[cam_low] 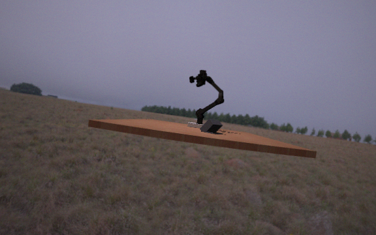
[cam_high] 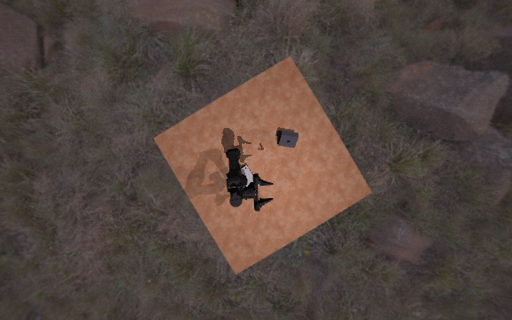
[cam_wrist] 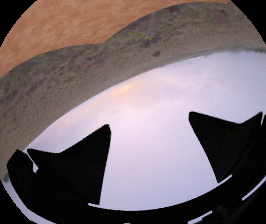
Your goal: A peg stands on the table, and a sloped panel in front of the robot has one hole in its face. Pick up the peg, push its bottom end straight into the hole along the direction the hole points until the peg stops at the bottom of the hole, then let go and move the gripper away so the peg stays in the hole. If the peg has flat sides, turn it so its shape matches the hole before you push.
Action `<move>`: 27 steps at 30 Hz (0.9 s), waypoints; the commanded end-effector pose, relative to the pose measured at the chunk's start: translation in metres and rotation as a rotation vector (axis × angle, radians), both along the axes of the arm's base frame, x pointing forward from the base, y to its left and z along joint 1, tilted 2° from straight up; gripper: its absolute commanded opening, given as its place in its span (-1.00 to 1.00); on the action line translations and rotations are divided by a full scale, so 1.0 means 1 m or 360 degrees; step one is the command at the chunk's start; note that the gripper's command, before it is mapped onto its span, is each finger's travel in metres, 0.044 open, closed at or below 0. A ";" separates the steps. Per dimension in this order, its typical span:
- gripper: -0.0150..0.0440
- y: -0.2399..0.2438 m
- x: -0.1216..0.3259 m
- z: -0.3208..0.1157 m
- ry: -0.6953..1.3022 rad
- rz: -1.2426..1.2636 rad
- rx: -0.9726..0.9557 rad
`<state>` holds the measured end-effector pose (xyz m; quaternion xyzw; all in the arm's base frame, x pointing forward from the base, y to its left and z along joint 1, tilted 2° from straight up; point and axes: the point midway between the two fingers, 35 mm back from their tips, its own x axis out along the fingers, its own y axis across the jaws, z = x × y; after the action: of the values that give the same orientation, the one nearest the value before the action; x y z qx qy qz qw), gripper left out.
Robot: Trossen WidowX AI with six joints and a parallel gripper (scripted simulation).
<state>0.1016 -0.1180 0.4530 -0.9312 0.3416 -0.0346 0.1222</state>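
Observation:
A tiny red peg (cam_high: 262,148) stands on the table in the top view, too small there to tell its shape. I cannot make it out in the exterior view. The dark grey sloped panel (cam_high: 293,138) (cam_low: 211,126) stands to the right of the peg in the top view, with one small dark hole (cam_high: 288,141) in its face; the hole's shape is too small to tell. My gripper (cam_high: 273,191) (cam_wrist: 150,122) is open with nothing between its fingers. It is high above the table, away from peg and panel, pointing roughly level, with sky between the fingers in the wrist view.
The square orange-brown table (cam_high: 314,191) (cam_low: 142,128) (cam_wrist: 59,22) bears the arm, the peg and the panel. The arm's base (cam_low: 194,125) stands behind the panel in the exterior view. The arm's shadow falls on the table beside the peg. Grassland with rocks lies beyond the table edges.

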 end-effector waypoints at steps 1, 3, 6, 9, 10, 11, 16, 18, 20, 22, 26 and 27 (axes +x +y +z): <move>0.95 0.000 0.000 0.000 0.0000 0.0001 0.0001; 1.00 -0.001 0.000 -0.001 -0.0002 0.0011 0.0007; 1.00 -0.003 0.001 -0.002 -0.0008 0.0032 0.0026; 1.00 -0.005 0.001 -0.004 -0.0024 0.0052 0.0058; 1.00 -0.006 0.001 -0.004 -0.0036 0.0058 0.0078; 1.00 -0.007 0.001 -0.005 -0.0051 0.0064 0.0103; 1.00 -0.014 0.002 -0.009 -0.0129 0.0099 0.0243; 1.00 -0.017 0.002 -0.011 -0.0158 0.0112 0.0301; 1.00 -0.019 0.003 -0.013 -0.0185 0.0125 0.0358; 1.00 -0.022 0.004 -0.015 -0.0213 0.0134 0.0416; 1.00 -0.026 0.006 -0.019 -0.0265 0.0151 0.0532; 1.00 -0.027 0.007 -0.020 -0.0277 0.0155 0.0561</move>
<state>0.1074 -0.1394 0.4389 -0.9149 0.2901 -0.0471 0.2767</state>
